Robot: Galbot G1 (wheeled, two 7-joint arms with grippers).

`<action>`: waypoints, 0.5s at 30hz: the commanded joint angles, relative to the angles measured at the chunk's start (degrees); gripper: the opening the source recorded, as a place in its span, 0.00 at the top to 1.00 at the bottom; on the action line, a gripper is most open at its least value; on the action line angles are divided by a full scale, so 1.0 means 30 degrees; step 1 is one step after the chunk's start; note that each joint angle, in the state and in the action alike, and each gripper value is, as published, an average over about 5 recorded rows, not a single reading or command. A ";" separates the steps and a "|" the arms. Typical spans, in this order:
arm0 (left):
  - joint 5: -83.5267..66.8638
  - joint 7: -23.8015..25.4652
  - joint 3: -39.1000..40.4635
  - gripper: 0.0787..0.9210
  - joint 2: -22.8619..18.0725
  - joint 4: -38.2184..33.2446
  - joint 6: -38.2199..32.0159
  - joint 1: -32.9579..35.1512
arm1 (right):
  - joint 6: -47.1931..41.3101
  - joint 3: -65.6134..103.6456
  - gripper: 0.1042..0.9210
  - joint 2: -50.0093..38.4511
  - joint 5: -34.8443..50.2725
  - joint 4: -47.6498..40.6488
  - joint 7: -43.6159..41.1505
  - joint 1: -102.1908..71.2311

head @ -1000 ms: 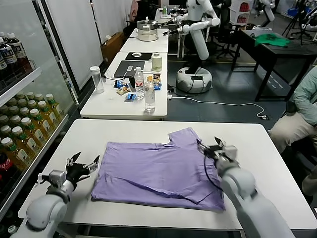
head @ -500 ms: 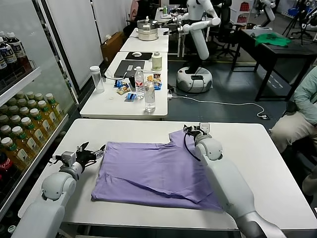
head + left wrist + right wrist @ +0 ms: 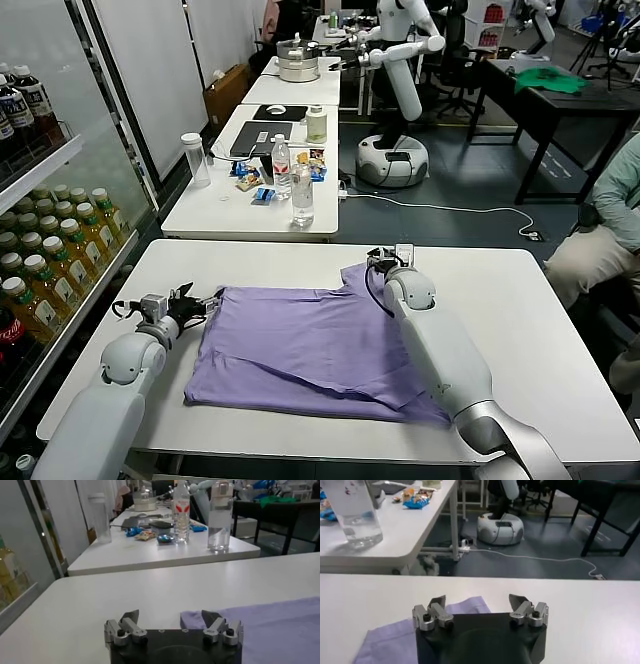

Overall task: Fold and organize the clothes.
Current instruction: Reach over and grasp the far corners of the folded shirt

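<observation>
Shirt (image 3: 315,345): a light purple one lies spread flat on the white table (image 3: 540,310), filling the middle of the tabletop, with one sleeve poking out toward 1 o'clock and a loose fold running across the near half.

From the head camera, the left gripper (image 3: 195,303) sits at about 9 o'clock of the cloth, right at its far left corner. Its fingers are spread wide with nothing between them; the left wrist camera shows the same claw (image 3: 172,620) gaping over bare tabletop, one fingertip (image 3: 211,617) just at the purple edge (image 3: 270,630), and whether it actually touches cannot be told.

The right gripper (image 3: 388,255) is at about 1 o'clock, at the tip of the sleeve. In the right wrist camera its claw (image 3: 479,604) is also wide and empty, hovering just over the sleeve's end (image 3: 395,637), with white table beyond.

A second table (image 3: 215,205) stands farther back at 11 o'clock, carrying water bottles (image 3: 302,195) and snack packets (image 3: 262,194).
</observation>
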 commanded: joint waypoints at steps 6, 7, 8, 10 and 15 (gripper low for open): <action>0.0122 0.0408 0.0618 0.18 -0.0181 0.1653 0.0471 -0.1008 | 0.0118 0.0042 0.22 0.0196 0.1267 -0.0828 -0.0329 0.0185; 0.0083 0.0472 0.0618 0.20 -0.0184 0.1624 0.0479 -0.0985 | 0.0117 0.0039 0.25 0.0187 0.1335 -0.0820 -0.0373 0.0155; 0.0058 0.0535 0.0617 0.23 -0.0184 0.1584 0.0488 -0.0956 | 0.0121 0.0037 0.29 0.0187 0.1369 -0.0817 -0.0410 0.0131; 0.0015 0.0661 0.0618 0.31 -0.0189 0.1495 0.0496 -0.0879 | 0.0154 0.0029 0.36 0.0208 0.1406 -0.0819 -0.0490 0.0092; -0.0181 0.0724 0.0592 0.48 -0.0231 0.1205 0.0390 -0.0689 | 0.1029 -0.0011 0.54 0.0214 0.1418 -0.0598 -0.0891 -0.0059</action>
